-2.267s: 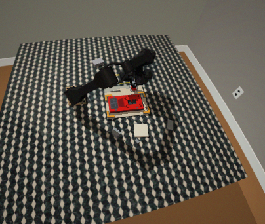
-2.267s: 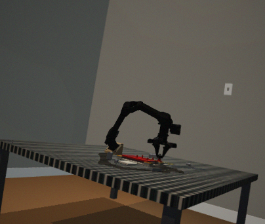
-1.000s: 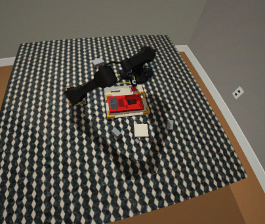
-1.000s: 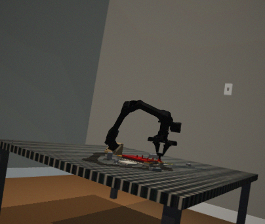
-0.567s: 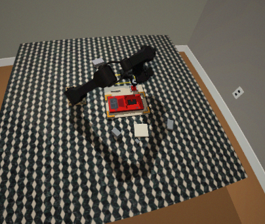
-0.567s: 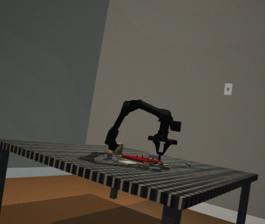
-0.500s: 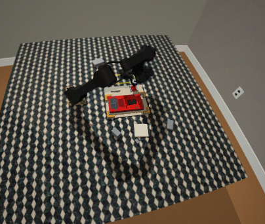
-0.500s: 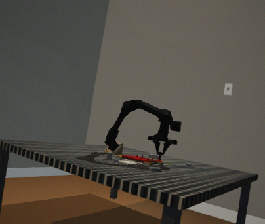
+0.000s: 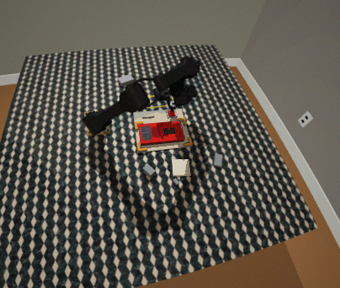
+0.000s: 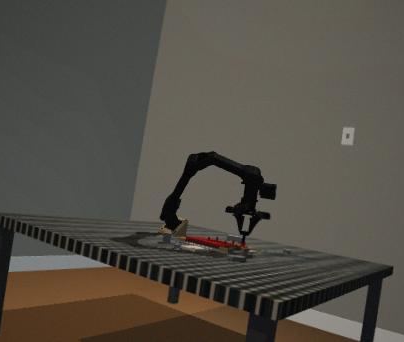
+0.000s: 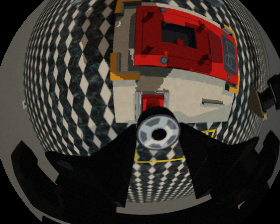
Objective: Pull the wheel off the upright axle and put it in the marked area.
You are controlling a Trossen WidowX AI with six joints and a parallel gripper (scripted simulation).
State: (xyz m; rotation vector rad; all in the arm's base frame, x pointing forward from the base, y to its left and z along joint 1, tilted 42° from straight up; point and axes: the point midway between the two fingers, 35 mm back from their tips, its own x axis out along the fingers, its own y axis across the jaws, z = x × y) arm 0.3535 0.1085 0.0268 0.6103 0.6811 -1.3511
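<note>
The wheel [image 11: 158, 132], a light grey disc with a dark centre hole, is between the fingertips of my gripper [image 9: 172, 105] [image 10: 243, 238], which is shut on it. In the wrist view no axle shows through the hole. The upright axle cannot be made out, and whether the wheel is fully clear of it cannot be told. A small red block [image 9: 172, 114] [image 11: 152, 102] between grey brackets lies just beyond the wheel in the wrist view. The marked area is a yellow outline [image 9: 156, 107] [image 11: 161, 161], partly hidden by the arm and fingers.
A red panel [image 9: 156, 138] [image 11: 146, 45] with raised pegs lies on the pale board [image 9: 159, 148] [image 11: 186, 110], with orange corner pieces around it. A cream block [image 9: 181, 168] and grey blocks [image 9: 218, 160] [image 9: 149, 169] lie in front of the board. Another pale block [image 9: 125, 80] lies behind the arm.
</note>
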